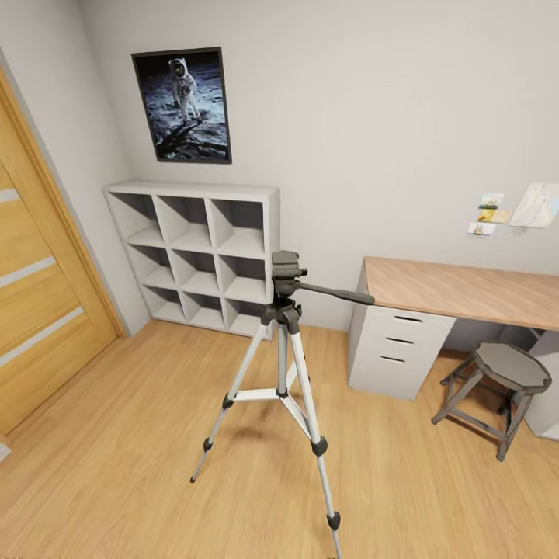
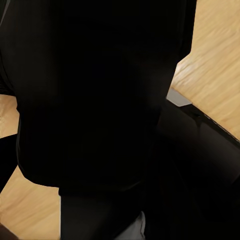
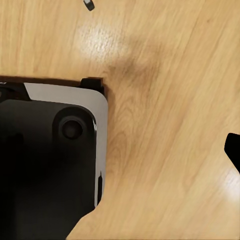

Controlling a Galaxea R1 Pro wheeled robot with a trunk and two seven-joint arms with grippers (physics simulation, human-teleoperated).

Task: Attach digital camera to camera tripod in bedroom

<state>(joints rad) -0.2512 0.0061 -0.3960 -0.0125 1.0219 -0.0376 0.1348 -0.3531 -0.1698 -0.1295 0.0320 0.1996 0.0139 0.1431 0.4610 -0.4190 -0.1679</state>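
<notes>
Head view: the camera tripod (image 1: 284, 365) stands on the wood floor before the cube shelves (image 1: 200, 256), head bare — you're at the search-and-approach step, with the digital camera to locate next. Wrist views: dark robot body (image 3: 47, 165) over floor (image 3: 170, 75) — gripper openings can't be told.

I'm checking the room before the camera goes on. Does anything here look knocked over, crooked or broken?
Nothing stands out. The camera tripod stands upright on the wood floor with legs spread and its head bare. The cube shelf, desk, stool and astronaut poster all sit square and intact.
</notes>
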